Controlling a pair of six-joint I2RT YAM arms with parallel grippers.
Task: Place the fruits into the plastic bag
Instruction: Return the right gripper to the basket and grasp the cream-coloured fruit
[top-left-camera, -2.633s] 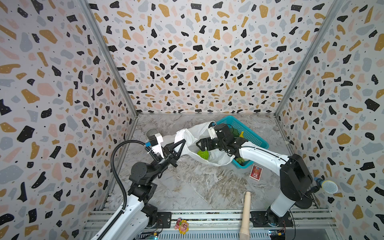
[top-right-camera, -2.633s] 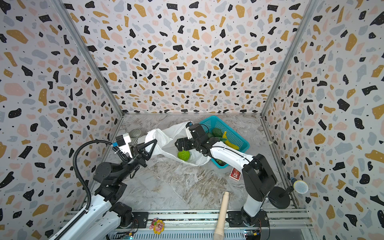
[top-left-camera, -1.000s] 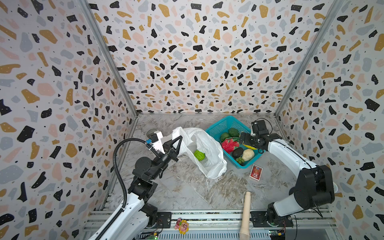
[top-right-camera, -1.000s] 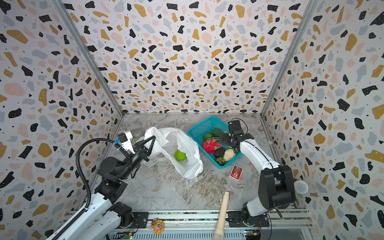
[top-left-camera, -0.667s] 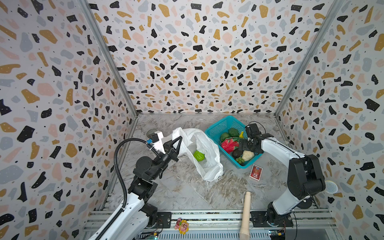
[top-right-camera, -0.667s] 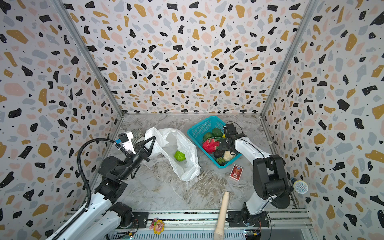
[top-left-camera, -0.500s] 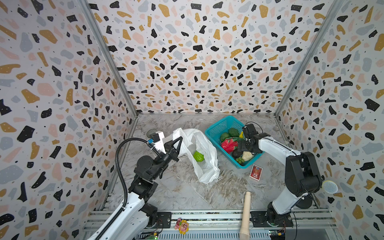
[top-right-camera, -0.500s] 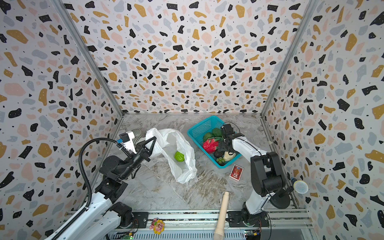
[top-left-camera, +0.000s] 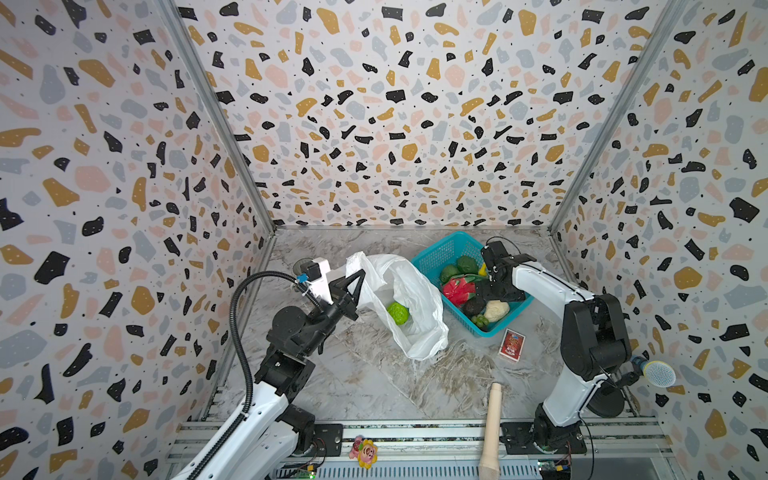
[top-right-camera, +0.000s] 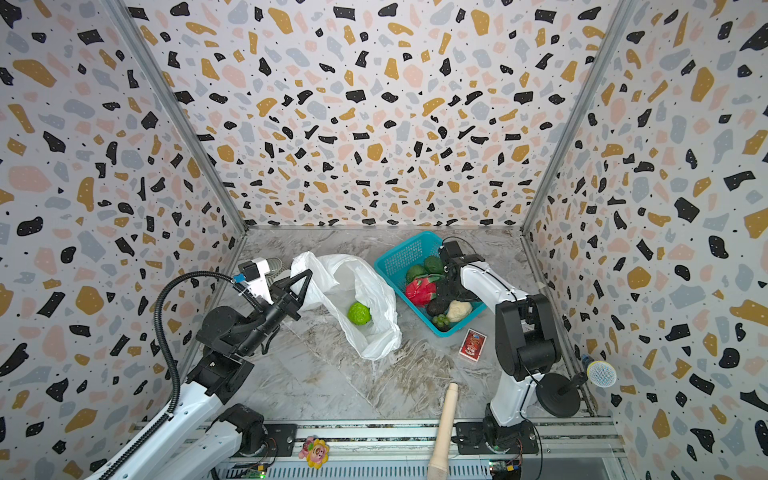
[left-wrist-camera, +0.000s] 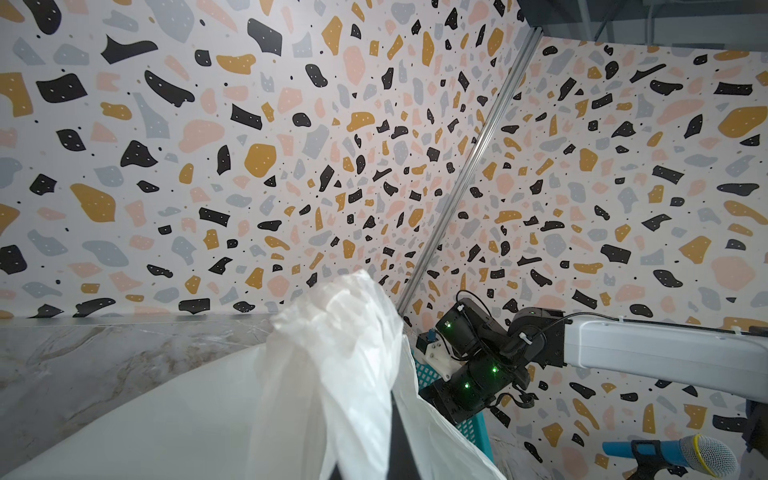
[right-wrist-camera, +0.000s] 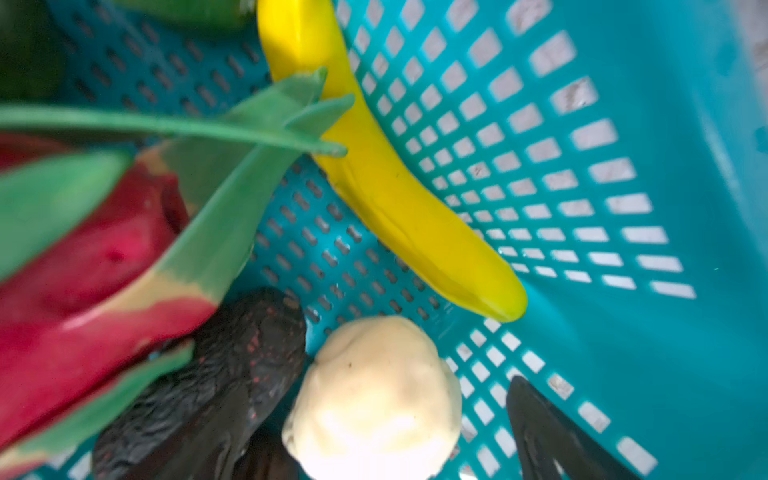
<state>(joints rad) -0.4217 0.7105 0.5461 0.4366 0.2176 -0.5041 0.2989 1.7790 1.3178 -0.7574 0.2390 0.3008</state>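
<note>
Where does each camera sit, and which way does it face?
Both top views: high behind the arms, looking down at the table; left arm and right arm show.
Left wrist: looks past the plastic bag at walls; right arm shows.
Right wrist: inside the basket, over banana and cream lumpy piece; both fingers show.
Shared: basket in every view.

The plastic bag (top-left-camera: 419, 286) lies at frame centre, 1 bumpy ball (top-left-camera: 398, 312) inside; just right of it the basket (top-left-camera: 440, 251) holds the other fruits (top-left-camera: 457, 289); card packet (top-left-camera: 512, 344) below the basket.

Bunched white plastic bag (left-wrist-camera: 332, 365) up close, right arm (left-wrist-camera: 623, 349) over teal basket (left-wrist-camera: 473, 432), speckled walls (left-wrist-camera: 249, 166), microphone (left-wrist-camera: 685, 455)
</note>
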